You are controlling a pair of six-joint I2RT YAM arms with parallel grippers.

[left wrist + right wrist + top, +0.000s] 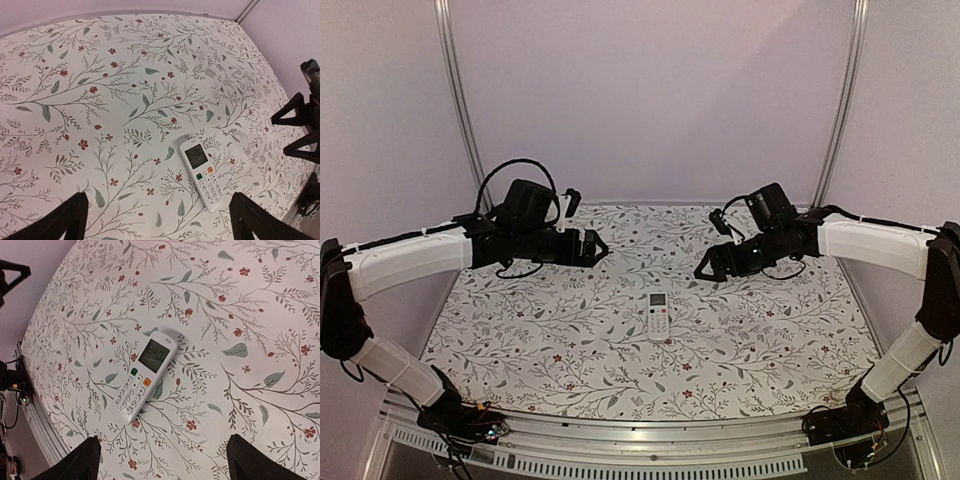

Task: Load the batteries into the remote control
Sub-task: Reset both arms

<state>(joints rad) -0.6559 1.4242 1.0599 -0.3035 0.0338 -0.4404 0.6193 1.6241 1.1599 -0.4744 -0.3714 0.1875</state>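
White remote control lies flat and face up mid-surface, display end toward the far side. Its grey window shows digits, with green and orange buttons just below.

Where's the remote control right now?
In the top view the remote control lies face up mid-table on the floral cloth, nearer the arm bases than the left pincer and right pincer.

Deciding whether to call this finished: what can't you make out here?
- batteries: seen in no view.
- battery compartment: hidden in every view beneath the remote control, which lies face up.
- button labels: too small to read in the wrist views, mere specks in the top view.
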